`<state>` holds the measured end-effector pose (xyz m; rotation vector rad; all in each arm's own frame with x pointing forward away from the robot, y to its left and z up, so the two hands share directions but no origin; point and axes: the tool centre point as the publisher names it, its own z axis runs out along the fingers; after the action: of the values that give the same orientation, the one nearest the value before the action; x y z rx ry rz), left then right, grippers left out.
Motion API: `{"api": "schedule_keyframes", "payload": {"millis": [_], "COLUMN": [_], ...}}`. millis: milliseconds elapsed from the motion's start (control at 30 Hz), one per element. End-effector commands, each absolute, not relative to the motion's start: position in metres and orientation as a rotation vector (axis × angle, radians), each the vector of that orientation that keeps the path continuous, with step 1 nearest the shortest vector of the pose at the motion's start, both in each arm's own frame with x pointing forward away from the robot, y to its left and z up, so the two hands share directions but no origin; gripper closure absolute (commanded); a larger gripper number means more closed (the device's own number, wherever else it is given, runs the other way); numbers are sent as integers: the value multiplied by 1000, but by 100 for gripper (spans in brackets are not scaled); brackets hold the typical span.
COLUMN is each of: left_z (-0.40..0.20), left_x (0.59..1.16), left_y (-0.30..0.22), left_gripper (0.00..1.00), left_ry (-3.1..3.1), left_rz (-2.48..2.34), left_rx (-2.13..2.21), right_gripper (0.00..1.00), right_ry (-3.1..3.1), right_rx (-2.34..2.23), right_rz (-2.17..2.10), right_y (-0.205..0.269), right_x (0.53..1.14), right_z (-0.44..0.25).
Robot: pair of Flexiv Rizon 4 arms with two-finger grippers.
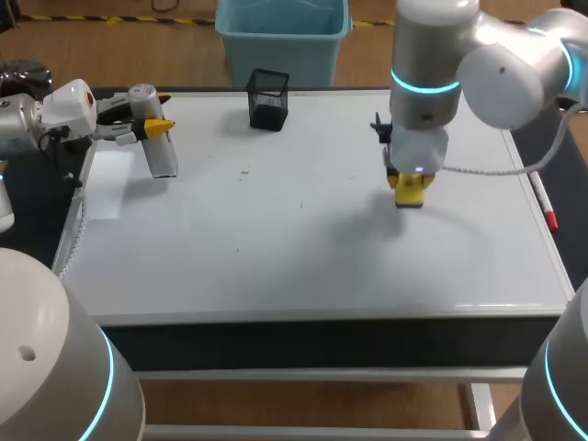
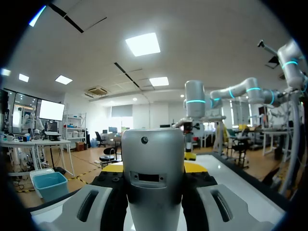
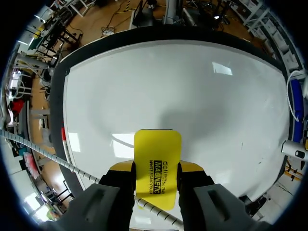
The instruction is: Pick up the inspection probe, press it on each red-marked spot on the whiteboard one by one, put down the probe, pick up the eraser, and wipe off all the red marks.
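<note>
One yellow eraser is clamped in the right gripper above the whiteboard's right half. The left gripper grasps one silver probe over the board's left edge. One black mesh cup stands at the far edge, and one red marker lies along the right.

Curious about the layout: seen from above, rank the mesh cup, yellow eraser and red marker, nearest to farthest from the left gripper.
1. Mesh cup, near the back edge.
2. Yellow eraser, in the right gripper.
3. Red marker, far right edge.
</note>
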<state>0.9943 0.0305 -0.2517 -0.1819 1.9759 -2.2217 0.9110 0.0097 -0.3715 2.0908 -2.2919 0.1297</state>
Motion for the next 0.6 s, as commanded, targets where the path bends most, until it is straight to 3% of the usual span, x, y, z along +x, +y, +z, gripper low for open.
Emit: {"api": "schedule_keyframes", "payload": {"millis": [33, 600], "left_z": [-251, -251], "left_x": [994, 994], "left_y": [30, 30], "left_gripper": [100, 100], "left_ry": [1975, 1975], "left_rz": [-2222, -2222], "left_rx": [-181, -181], "right_gripper": [100, 100], "right_ry": [-2239, -2134], "right_rx": [2075, 2076], "right_rz": [126, 77], "right_y": [12, 15], "right_x": [962, 1086], "right_z": [-372, -370]}}
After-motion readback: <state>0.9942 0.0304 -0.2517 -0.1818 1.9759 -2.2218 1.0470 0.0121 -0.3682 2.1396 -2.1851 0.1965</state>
